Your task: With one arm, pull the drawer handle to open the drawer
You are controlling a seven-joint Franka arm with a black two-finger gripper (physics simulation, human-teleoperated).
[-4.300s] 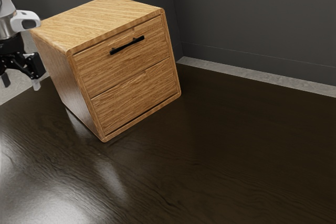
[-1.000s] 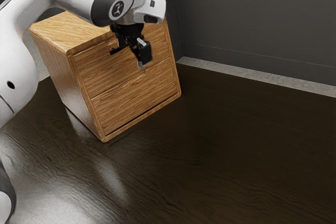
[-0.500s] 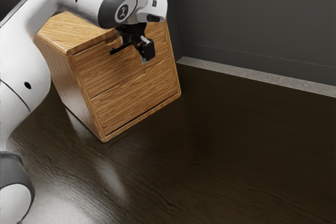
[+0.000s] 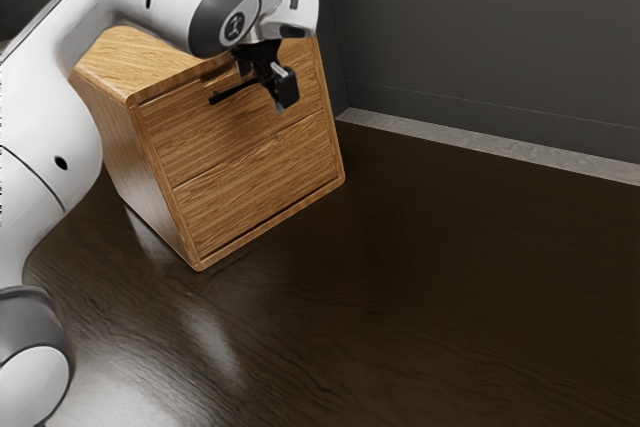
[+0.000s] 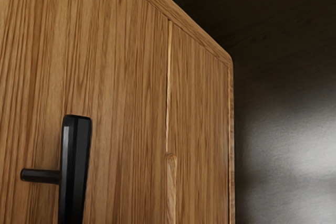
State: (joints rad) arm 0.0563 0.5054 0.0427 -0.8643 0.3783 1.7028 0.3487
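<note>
Tool (image 4: 280, 94) over handle (image 4: 226, 95), its far end hidden

Drawer: I see the upper drawer (image 4: 235, 127) of two in a light oak cabinet (image 4: 115, 52); the front is a plain wood panel with the grain running along its width.
Drawer state: shut, its front flush with the lower front and the cabinet's frame.
Handle: a slim black bar (image 4: 228, 94) standing off the front on a short black post.
Handle pose: it lies along the drawer's width, high on the front; its end toward the exterior view's right is hidden.
Handle, wrist view: one squared end (image 5: 75, 171) and its post show close up against the wood.
</note>
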